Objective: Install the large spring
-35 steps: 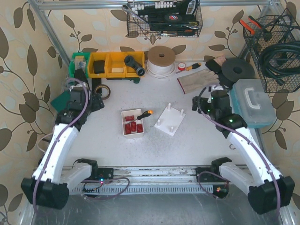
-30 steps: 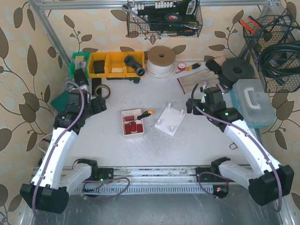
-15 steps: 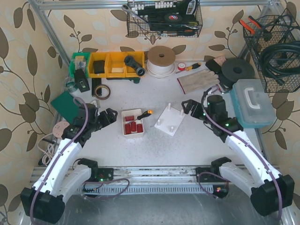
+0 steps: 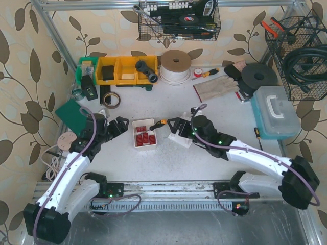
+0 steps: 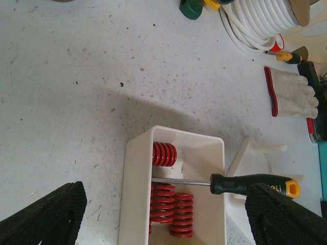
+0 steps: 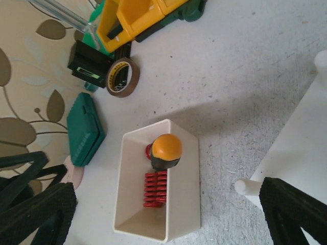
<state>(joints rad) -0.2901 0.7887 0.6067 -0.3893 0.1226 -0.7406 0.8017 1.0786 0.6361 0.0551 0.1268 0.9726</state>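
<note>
A white tray (image 4: 137, 143) holds several red springs (image 4: 144, 137) of differing sizes; I cannot single out the large spring. A screwdriver (image 4: 158, 124) with a black and orange handle lies across the tray. A white base plate (image 4: 186, 133) with upright pegs sits just right of it. My left gripper (image 4: 116, 127) hovers open at the tray's left side. In the left wrist view the left gripper (image 5: 166, 191) frames the springs (image 5: 163, 203) and the screwdriver (image 5: 250, 182). My right gripper (image 4: 172, 126) is open over the plate's left edge, facing the tray (image 6: 190, 204) and the springs (image 6: 156, 189).
Yellow bins (image 4: 125, 70), a tape roll (image 4: 111, 99) and a green case (image 4: 71, 113) stand at the back left. A white cord spool (image 4: 175, 66), a glove (image 4: 217, 87), a black disc (image 4: 258, 76) and a teal toolbox (image 4: 276, 112) fill the back and right.
My right arm has swung left across the table, from beside the toolbox to the peg plate. The left gripper came forward from the back left toward the tray, then held still.
</note>
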